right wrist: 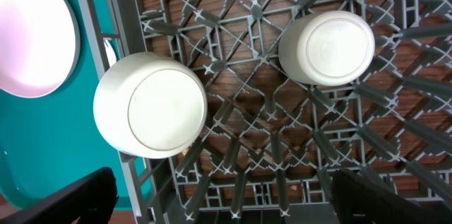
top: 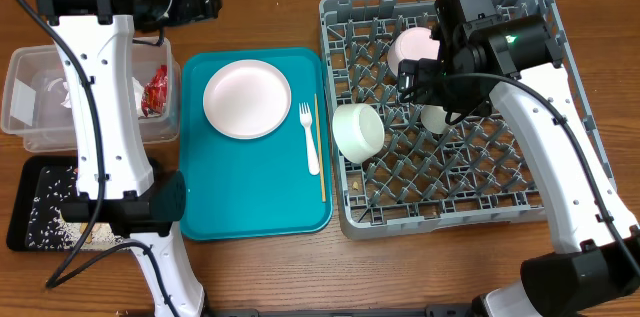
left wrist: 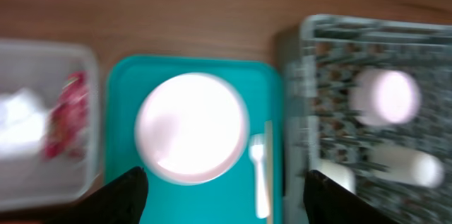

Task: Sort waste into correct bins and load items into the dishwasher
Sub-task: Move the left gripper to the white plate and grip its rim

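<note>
Left claw (left wrist: 224, 197): spread wide with nothing between the fingers. It hangs high over the far-left of the surface (top: 260, 7). Its wrist view is pretty blurry.
Right claw (right wrist: 226, 199): wide too, and empty. It hovers over the dish rack, just above a bowl and the cup.
Plate (top: 247, 99): pale pink-white, lying flat on the far-left part of the teal tray (top: 210, 207).
Fork (top: 309, 139): white plastic, on the teal tray just right of the plate, tines pointing far.
Wooden stick (top: 319, 147): thin, right beside the fork and parallel to it, along the tray's right side.
Dish rack (top: 520, 207): grey lattice with pegs, right of the teal tray, edges just beside each other.
Tipped bowl (top: 358, 132): white, at the rack's left edge and leaning. Its base faces the right wrist camera.
Far bowl (top: 412, 45): deeper in the rack, partly tucked under the right arm.
Cup (top: 435, 117): small and white, in the rack right of the tipped bowl, base toward the wrist camera.
Clear tub (top: 20, 107): at the far left, with the left arm crossing over it.
Red wrapper (top: 155, 90): inside the tub at its right end.
Napkin (top: 45, 87): crumpled white paper, also in the tub, left of the wrapper.
Black tray (top: 25, 232): near side of the tub, partly under the left arm.
Rice grains (top: 45, 212): scattered inside the black tray.
</note>
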Controlling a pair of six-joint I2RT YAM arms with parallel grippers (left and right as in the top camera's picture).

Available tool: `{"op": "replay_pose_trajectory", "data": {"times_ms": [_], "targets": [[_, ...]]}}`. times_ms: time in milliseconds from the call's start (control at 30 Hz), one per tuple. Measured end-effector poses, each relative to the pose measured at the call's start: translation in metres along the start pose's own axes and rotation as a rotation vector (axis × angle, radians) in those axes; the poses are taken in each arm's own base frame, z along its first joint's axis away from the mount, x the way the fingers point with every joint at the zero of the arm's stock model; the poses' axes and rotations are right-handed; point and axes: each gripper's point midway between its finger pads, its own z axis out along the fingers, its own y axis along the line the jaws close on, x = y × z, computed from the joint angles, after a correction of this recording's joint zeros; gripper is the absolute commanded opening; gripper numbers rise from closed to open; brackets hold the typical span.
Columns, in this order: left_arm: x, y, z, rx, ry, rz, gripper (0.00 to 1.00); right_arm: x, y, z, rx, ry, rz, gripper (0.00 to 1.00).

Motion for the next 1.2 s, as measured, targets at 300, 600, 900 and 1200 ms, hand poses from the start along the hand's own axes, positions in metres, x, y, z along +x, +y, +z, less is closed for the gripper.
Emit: {"op": "replay_pose_trajectory", "data": {"times_ms": [300, 600, 900, 1200], "targets": [[0.017, 0.034, 0.059, -0.182, 0.131, -0.057, 0.82, 0.0, 0.0, 0.0, 0.0, 0.0, 0.0, 1.0], [0.04, 0.058, 0.127, -0.242, 0.231, -0.073, 0.8, 0.0, 0.0, 0.0, 0.0, 0.0, 0.0, 1.0], [0.069, 0.082, 0.189, -0.287, 0.272, -0.055, 0.8, 0.0, 0.0, 0.0, 0.0, 0.0, 0.0, 1.0], [0.091, 0.094, 0.224, -0.285, 0.287, -0.02, 0.8, 0.0, 0.0, 0.0, 0.0, 0.0, 0.0, 1.0]]}}
